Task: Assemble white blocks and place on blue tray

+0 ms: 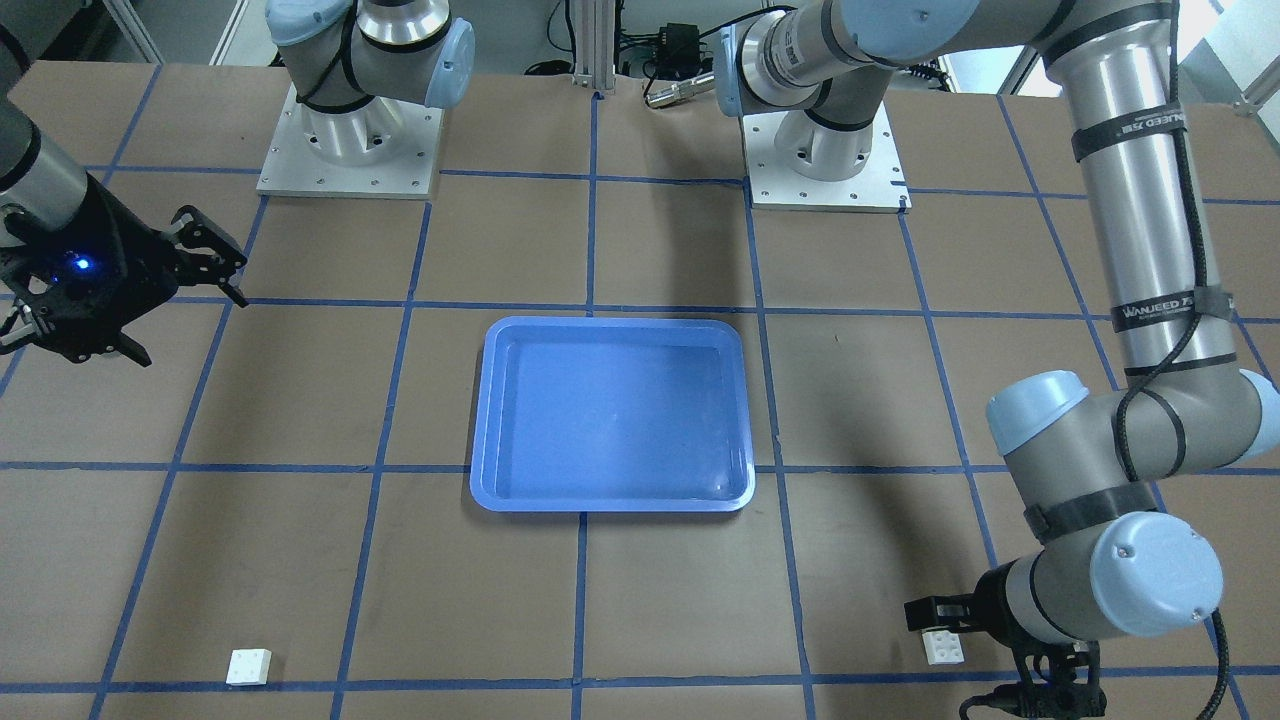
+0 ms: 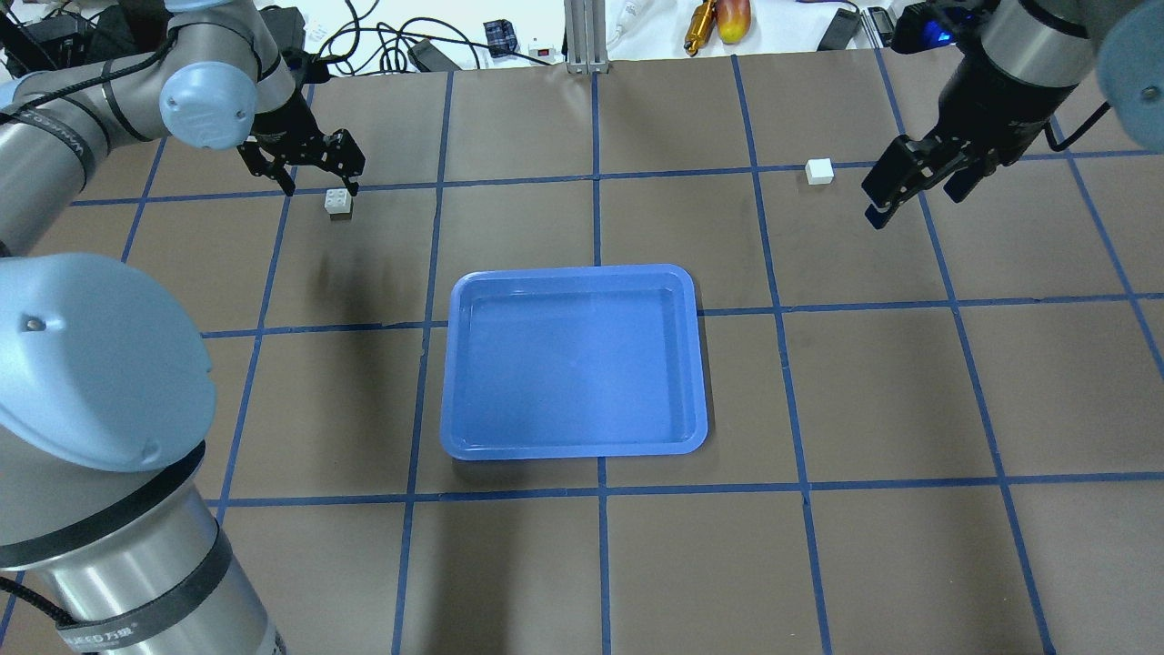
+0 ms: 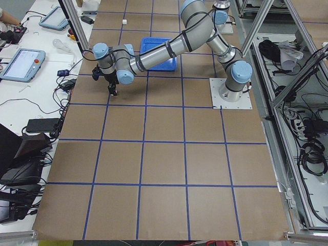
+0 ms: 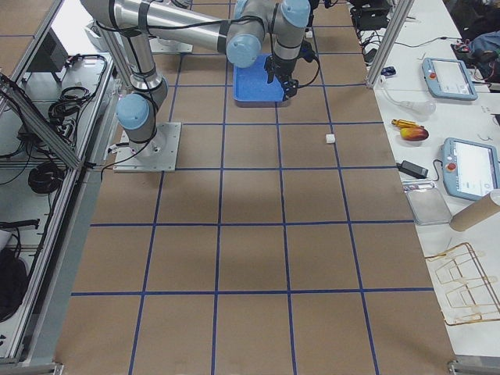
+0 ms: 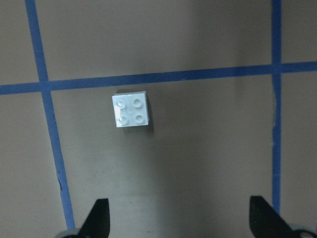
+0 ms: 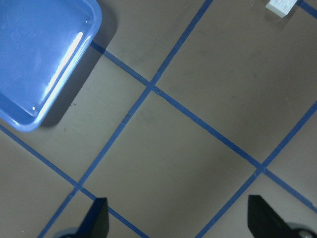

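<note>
One white block [image 2: 339, 202] sits on the brown table at the far left, and it also shows in the left wrist view [image 5: 132, 110]. My left gripper [image 2: 320, 186] hovers over it, open and empty, with the block ahead of its fingertips [image 5: 99, 218]. The other white block [image 2: 819, 171] lies at the far right, and it shows at the top edge of the right wrist view [image 6: 282, 6]. My right gripper [image 2: 918, 196] is open and empty, above the table just right of that block. The blue tray [image 2: 573, 446] lies empty at the table's middle.
Blue tape lines [image 2: 597, 182] grid the brown table. Both arm bases [image 1: 350, 150] stand at the robot's side. Cables and tools [image 2: 718, 23] lie beyond the far edge. The left arm's elbow [image 2: 91, 364] looms over the near left.
</note>
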Robot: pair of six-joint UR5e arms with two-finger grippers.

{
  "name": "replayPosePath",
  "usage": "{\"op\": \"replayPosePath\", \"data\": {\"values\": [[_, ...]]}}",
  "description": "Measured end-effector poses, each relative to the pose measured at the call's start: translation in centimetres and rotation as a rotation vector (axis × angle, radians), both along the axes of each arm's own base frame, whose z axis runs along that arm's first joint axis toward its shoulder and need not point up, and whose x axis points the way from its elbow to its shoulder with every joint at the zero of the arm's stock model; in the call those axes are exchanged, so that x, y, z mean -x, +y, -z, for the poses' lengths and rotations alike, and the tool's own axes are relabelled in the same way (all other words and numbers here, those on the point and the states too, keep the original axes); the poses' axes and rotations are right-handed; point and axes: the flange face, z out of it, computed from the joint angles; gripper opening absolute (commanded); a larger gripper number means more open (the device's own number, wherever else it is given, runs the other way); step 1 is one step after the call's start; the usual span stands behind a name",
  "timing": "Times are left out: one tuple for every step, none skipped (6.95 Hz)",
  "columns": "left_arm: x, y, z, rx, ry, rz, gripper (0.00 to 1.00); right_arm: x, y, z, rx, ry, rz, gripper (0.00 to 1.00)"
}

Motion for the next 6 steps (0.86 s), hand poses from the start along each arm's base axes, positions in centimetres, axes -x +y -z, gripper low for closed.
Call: {"op": "replayPosePath", "data": {"values": [[0.0,-0.5,1.0,0.022,-0.002,-0.021,0.88,1.5,-0.7,1.1,0.003,-0.015,-0.105,1.0],[0.0,-0.8,1.7,0.03,-0.003,-0.026,0.75,2.5,-1.7,2.3,0.019,-0.038,-0.206,1.0],[0.4,-0.9,2.1,0.029,-0.002,-0.021,0.66,3.3,-2.9,3.3,0.042,-0.06,-0.306,1.0],[1.0,-0.9,2.5,0.025,-0.001,-0.018,0.6,4.1,-4.2,4.1,0.056,-0.073,-0.385,1.0],[1.4,-0.9,2.7,0.022,0.0,-0.015,0.46,5.1,-6.0,5.6,0.055,-0.085,-0.437,1.0],[1.5,-1.0,2.5,0.026,-0.001,-0.008,0.38,6.4,-7.9,7.1,0.058,-0.094,-0.484,1.0]]}}
